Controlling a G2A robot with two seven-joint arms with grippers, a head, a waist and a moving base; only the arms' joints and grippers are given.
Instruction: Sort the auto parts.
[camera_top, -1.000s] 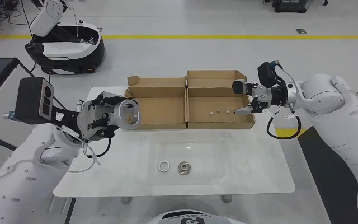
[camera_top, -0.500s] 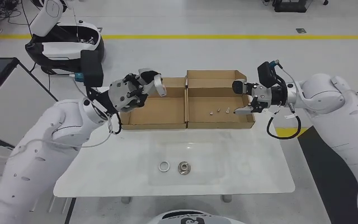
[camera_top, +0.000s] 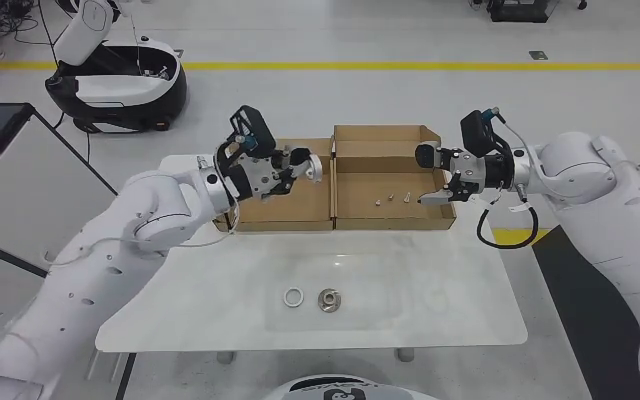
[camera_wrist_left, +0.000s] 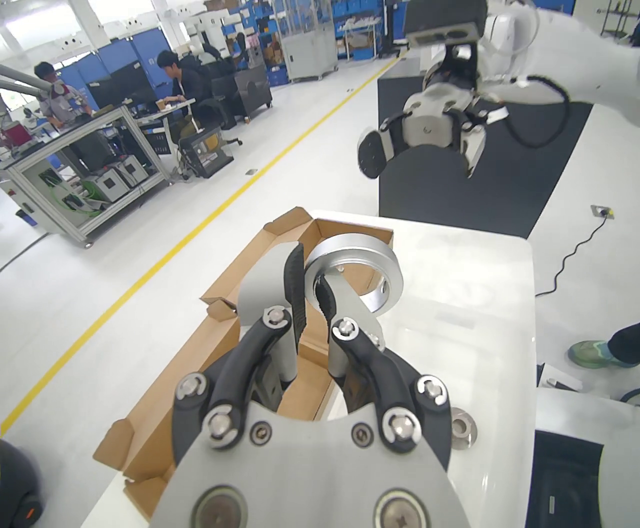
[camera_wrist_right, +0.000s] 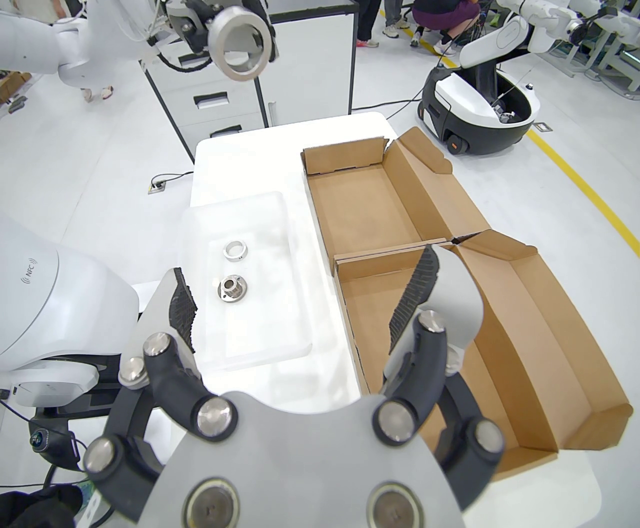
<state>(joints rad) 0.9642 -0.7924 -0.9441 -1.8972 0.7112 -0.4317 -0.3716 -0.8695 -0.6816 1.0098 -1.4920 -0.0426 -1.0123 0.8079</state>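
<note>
My left gripper (camera_top: 298, 167) is shut on a large silver ring (camera_top: 314, 168) and holds it above the left cardboard box (camera_top: 275, 203), near the box's inner wall. In the left wrist view the two fingers pinch the large silver ring's (camera_wrist_left: 356, 270) wall, one inside and one outside. My right gripper (camera_top: 441, 178) hangs open and empty over the right end of the right cardboard box (camera_top: 365, 177), which holds a few small screws (camera_top: 392, 198). A small ring (camera_top: 294, 297) and a flanged part (camera_top: 328, 298) lie on the front of the table.
The small ring (camera_wrist_right: 234, 250) and flanged part (camera_wrist_right: 231, 288) rest in a shallow clear tray (camera_wrist_right: 265, 335) near the table's front edge. The two boxes stand side by side along the back edge. A wheeled robot base (camera_top: 120, 85) stands on the floor behind the table, at the left.
My left arm has swung from the table's left side down and rightwards to the left box, carrying the large ring. The right arm has kept still.
</note>
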